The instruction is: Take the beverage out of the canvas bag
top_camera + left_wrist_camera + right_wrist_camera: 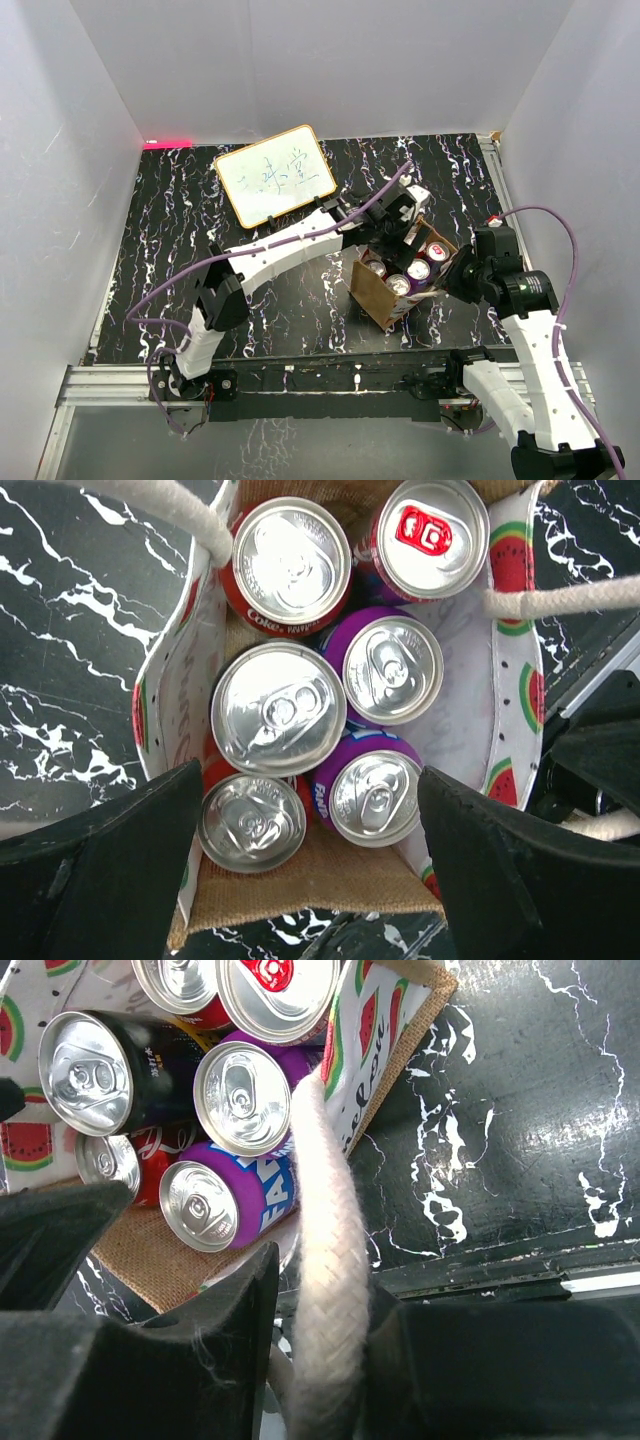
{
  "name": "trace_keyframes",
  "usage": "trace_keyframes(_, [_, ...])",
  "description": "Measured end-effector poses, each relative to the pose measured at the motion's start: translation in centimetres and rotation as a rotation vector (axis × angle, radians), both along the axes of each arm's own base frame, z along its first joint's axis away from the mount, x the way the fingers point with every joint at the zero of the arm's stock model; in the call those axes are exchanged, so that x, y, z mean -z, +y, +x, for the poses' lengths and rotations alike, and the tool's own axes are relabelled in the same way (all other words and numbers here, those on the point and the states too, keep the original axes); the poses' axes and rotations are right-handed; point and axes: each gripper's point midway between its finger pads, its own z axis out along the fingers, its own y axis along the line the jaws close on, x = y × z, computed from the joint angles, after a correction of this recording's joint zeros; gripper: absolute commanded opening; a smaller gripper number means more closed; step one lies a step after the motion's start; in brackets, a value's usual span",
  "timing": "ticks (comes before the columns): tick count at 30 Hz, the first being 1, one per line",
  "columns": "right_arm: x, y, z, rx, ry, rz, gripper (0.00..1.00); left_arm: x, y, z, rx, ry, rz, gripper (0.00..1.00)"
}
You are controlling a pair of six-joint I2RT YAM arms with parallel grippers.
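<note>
The small brown canvas bag (374,293), with a pale watermelon-printed lining, stands upright on the black white-veined counter (170,230), a little right of the centre in the top view. Six silver-topped beverage cans (278,708) stand inside it, tops up. The left end effector (310,810) hangs above the open bag with its jaws wide. The right end effector (330,1305) is closed narrow on one white cord handle (320,1160) at the bag's right side.
</note>
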Motion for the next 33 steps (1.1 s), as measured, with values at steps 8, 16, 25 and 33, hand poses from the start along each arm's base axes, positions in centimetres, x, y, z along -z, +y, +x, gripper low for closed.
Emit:
trace_keyframes(8, [-0.2, -0.2, 0.1, -0.040, -0.015, -0.027, 0.21, 3.0, -1.2, 1.4, -0.022, -0.007, 0.047, 0.81])
trace_keyframes(16, [-0.1, -0.6, 0.1, -0.052, -0.021, -0.060, 0.21, 4.9, -1.0, 2.4, -0.063, -0.057, 0.121, 0.74])
trace_keyframes(25, [-0.5, -0.8, 0.3, -0.062, -0.055, -0.078, 0.25, 4.6, -1.1, 3.1, -0.081, -0.128, 0.151, 0.56])
trace_keyframes(33, [-0.9, -1.0, 0.5, -0.062, -0.083, -0.086, 0.26, 3.6, -1.5, 3.2, -0.074, -0.129, 0.168, 0.19])
